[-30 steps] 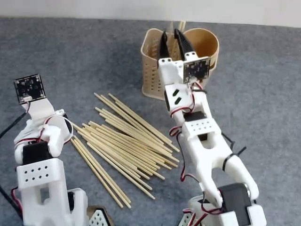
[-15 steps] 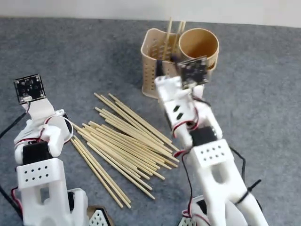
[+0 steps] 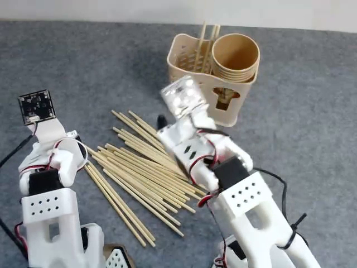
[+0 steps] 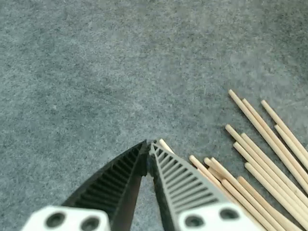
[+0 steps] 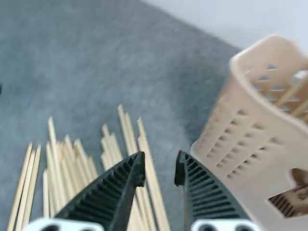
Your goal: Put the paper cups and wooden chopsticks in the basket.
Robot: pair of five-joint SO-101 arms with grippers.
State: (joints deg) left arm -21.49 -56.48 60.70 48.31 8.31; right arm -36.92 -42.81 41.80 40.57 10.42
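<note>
Spread a little on the right gripper, pressed together on the left gripper. Might pinch too many wooden chopsticks under the open jaws and drop some by the basket.

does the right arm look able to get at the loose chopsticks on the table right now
Probably yes. The right gripper hangs open just over the loose chopsticks, with nothing between them; the basket stands off to one side.

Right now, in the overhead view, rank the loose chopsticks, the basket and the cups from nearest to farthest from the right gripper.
1. Loose chopsticks, under the right gripper.
2. Basket, just beyond it.
3. Cups, in the basket's far side.
</note>
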